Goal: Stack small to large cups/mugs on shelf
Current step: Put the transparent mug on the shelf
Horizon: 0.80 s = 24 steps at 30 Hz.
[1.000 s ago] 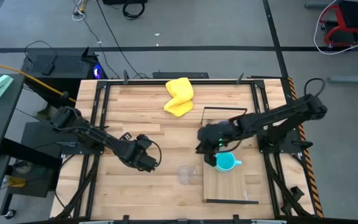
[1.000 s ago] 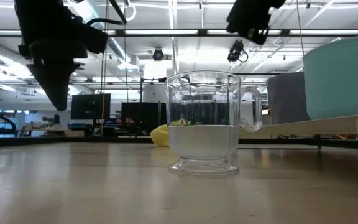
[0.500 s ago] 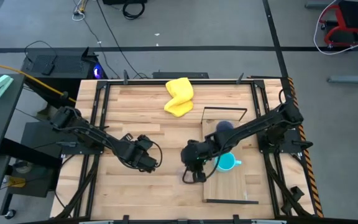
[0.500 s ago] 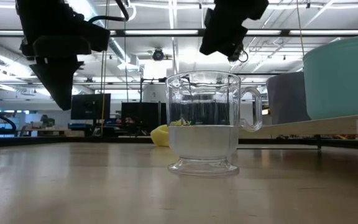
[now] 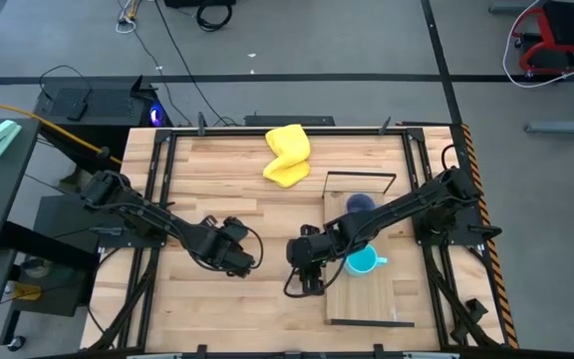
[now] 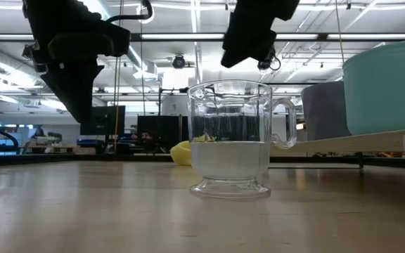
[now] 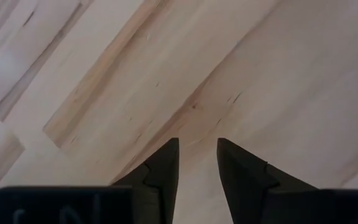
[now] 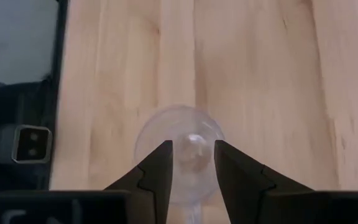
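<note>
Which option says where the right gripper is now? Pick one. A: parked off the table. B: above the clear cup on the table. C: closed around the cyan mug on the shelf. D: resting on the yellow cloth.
B: the right wrist view looks straight down on the clear cup between the right gripper fingers, and the low view shows that gripper hanging above the cup's rim, not touching it.

It was a big robotics lab or workshop: a grey concrete floor (image 5: 367, 60) with loose cables (image 5: 182, 40) lay around the table (image 5: 227, 170), and beyond stood monitors (image 6: 129, 123) on far benches under long ceiling lights (image 6: 188, 36) and pipework
</note>
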{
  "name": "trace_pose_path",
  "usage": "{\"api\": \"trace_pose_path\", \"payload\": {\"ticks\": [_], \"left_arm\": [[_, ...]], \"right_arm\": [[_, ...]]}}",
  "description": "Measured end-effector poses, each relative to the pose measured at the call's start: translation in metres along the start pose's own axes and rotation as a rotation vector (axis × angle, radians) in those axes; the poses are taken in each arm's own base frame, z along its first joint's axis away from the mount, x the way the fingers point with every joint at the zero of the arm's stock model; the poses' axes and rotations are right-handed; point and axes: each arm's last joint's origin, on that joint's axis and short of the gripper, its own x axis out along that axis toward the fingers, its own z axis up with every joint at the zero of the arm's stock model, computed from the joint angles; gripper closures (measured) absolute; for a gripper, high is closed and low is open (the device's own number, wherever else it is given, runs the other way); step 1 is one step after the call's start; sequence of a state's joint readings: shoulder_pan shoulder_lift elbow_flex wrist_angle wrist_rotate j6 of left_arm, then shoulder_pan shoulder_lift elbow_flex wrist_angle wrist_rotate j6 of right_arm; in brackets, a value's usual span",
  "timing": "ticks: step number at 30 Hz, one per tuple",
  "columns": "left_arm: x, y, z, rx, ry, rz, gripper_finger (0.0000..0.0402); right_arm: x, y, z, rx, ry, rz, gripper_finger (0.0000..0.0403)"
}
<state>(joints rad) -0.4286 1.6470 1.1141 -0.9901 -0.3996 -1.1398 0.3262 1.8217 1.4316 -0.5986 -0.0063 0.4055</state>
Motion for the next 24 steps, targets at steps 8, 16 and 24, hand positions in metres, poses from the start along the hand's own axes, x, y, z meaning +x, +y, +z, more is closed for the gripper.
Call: {"api": "trace_pose_path", "payload": {"ticks": [8,16,24], "left_arm": [[0.000,-0.004,0.002,-0.017,-0.016,-0.036,0.0291],[0.000,-0.004,0.002,-0.019,-0.018,-0.039,0.0285],[0.000,-0.004,0.002,-0.021,-0.020,-0.043,0.0288]], "right_arm": [[0.000,-0.002,-0.004,-0.020,0.035,-0.036,0.0278],[0.000,-0.006,-0.008,-0.049,0.063,-0.098,0.0278],[0.013,-0.010,-0.023,-0.049,0.096,-0.107,0.0278]]}}
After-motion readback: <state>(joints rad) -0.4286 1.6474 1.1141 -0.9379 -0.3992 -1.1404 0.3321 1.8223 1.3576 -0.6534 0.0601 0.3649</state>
